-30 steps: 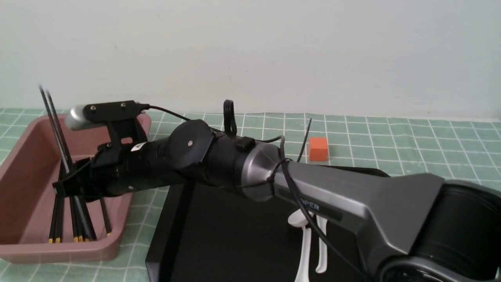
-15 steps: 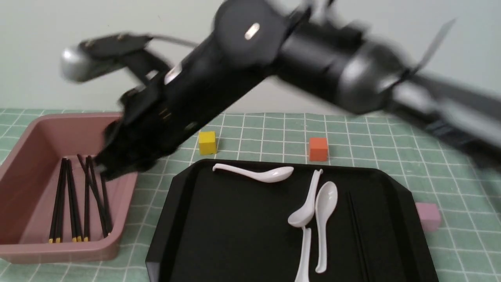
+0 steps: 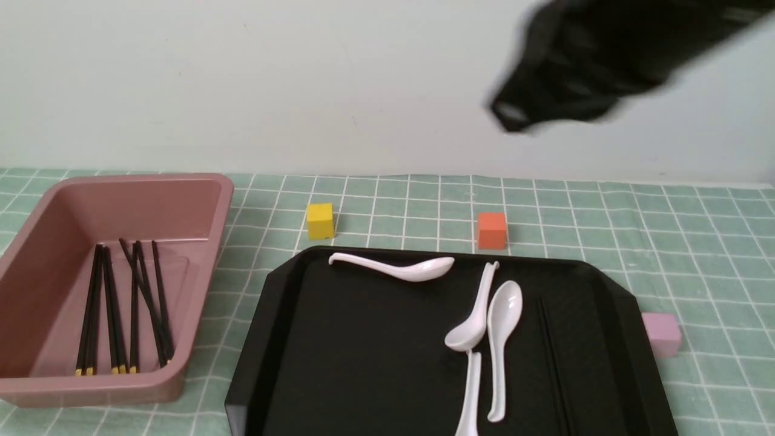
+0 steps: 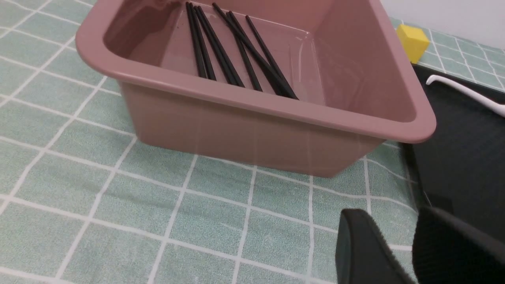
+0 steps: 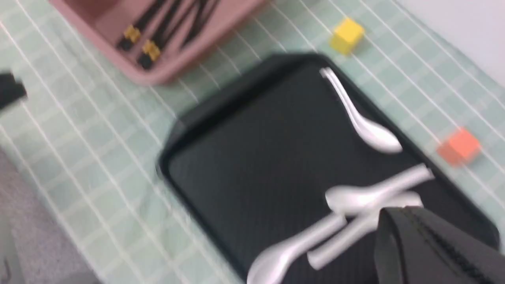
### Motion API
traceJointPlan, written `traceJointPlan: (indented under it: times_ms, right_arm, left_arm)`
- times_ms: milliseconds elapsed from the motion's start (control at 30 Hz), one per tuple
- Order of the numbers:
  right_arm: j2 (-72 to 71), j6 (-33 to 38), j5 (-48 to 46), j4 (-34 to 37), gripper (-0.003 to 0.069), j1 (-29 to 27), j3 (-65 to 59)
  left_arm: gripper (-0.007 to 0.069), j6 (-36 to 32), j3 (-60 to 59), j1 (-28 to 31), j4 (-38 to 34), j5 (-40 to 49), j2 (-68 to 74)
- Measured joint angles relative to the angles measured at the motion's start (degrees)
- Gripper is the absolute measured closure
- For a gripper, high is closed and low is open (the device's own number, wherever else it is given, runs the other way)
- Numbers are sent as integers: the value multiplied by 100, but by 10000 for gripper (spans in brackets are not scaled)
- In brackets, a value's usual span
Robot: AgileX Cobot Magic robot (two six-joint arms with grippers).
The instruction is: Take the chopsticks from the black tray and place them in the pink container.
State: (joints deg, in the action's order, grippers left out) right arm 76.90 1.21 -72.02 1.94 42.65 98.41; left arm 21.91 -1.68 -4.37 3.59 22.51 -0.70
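Observation:
The pink container (image 3: 200, 200) stands at the left with several black chopsticks (image 3: 136, 309) lying flat in it, yellow ends toward me. The black tray (image 3: 363, 363) fills the middle; two more chopsticks (image 3: 548, 357) lie side by side near its right rim. My right gripper (image 3: 514, 115) is a blurred dark shape high at the upper right, far above the tray. In the right wrist view the right gripper (image 5: 406, 211) has its fingers pressed together, holding nothing. My left gripper (image 4: 394, 221) hovers over the cloth beside the container (image 4: 276, 106), fingers slightly apart and empty.
Four white spoons (image 3: 496, 339) lie on the tray. A yellow cube (image 3: 319, 220) and an orange cube (image 3: 491, 230) sit behind the tray. A small pale pink cube (image 3: 662, 334) rests against the tray's right edge. Green checked cloth covers the table.
My right arm has swung up and to the right, away from the pink container. The chopsticks it held over the container now lie inside it.

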Motion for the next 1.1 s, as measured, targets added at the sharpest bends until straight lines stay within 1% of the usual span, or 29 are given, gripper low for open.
traceJointPlan:
  times_ms: [100, 200, 233, 267, 367, 400, 467, 500, 567, 600, 700, 733, 767, 800, 900, 1100]
  right_arm:
    - [-800, -121, -15, -6, 670, 0, -851]
    - [-1809, -243, 36, -6, 669, 0, -2038]
    - [-2012, -249, 84, -6, 669, 0, -2208]
    - [-2553, -271, 467, -6, 667, 0, -3000]
    - [-3282, -284, 1123, -6, 666, 0, -3914]
    - [-3798, -311, 1755, -6, 664, 0, -4656]
    - [-4150, -398, 2385, -6, 664, 0, -5297]
    - [-4584, -538, 3146, -6, 662, 0, -5993]
    - [-4889, -729, 3989, -18, 659, 0, -6745]
    - [-4939, -743, 4174, -18, 659, 0, -6810]
    - [-5162, -877, 5476, -112, 657, 0, -7722]
    - [-5180, -876, 5733, -124, 657, 0, -7925]
    - [-5180, -876, 5776, -124, 657, 0, -7925]
    - [-5185, -887, 6084, -131, 657, 0, -8149]
    - [-5185, -900, 6264, -131, 655, 0, -8442]
    - [-5185, -917, 6188, -135, 651, 0, -8914]
  left_arm:
    - [406, 0, 0, 0, 0, 0, 0]
    - [406, 0, 0, 0, 0, 0, 0]
    - [406, 0, 0, 0, 0, 0, 0]
    - [406, 0, 0, 0, 0, 0, 0]
    - [405, 0, 0, 0, 0, 0, 0]
    - [403, 0, 0, 0, 0, 0, 0]
    - [403, 0, 0, 0, 0, 0, 0]
    - [400, 0, 0, 0, 0, 0, 0]
    - [397, 0, 0, 0, 0, 0, 0]
    - [396, 0, 0, 0, 0, 0, 0]
    - [393, 0, 0, 0, 0, 0, 0]
    - [392, 0, 0, 0, 0, 0, 0]
    - [392, 0, 0, 0, 0, 0, 0]
    - [389, 0, 0, 0, 0, 0, 0]
    - [388, 0, 0, 0, 0, 0, 0]
    - [388, 0, 0, 0, 0, 0, 0]
